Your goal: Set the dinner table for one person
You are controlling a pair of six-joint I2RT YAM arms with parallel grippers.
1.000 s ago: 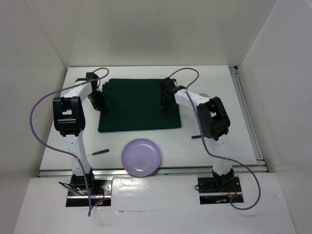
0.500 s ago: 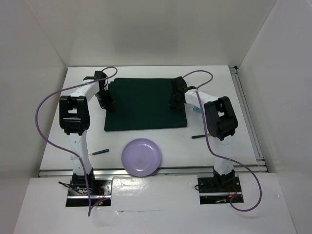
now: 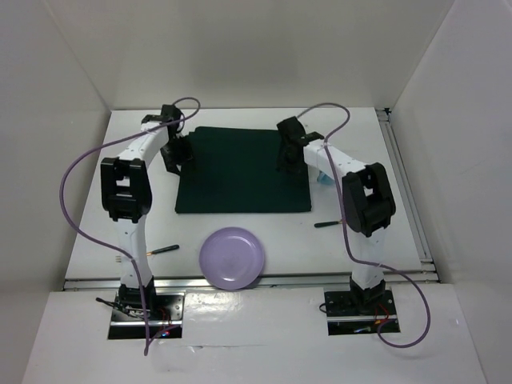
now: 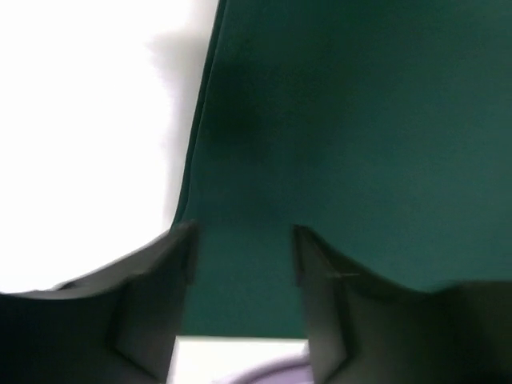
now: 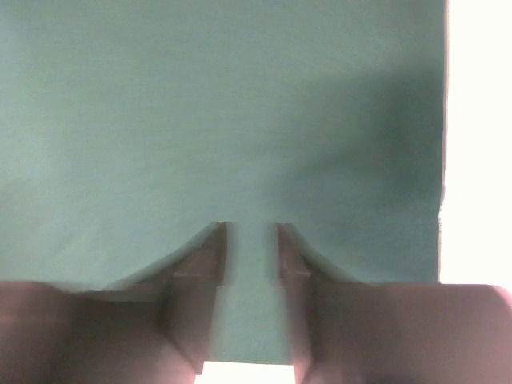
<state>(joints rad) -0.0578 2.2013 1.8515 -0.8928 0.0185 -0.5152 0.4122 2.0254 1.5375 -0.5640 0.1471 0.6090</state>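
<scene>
While our left claw (image 4: 244, 240) hangs with its fingers spread over the left edge of the dark green mat (image 3: 240, 172), our right claw (image 5: 252, 232) sits low over the mat's right side with only a narrow slit between its fingers, and it pinches no cloth. Beneath the mat lies the white table (image 3: 368, 240), reaching from our arm bases to the far wall. A lilac plate (image 3: 232, 258) rests on it near the front edge, apart from the mat.

Cloth mat (image 3: 240, 172) matt, dark green; plate (image 3: 232, 258) glossy plastic; dinner table (image 3: 296, 240) smooth white.
</scene>
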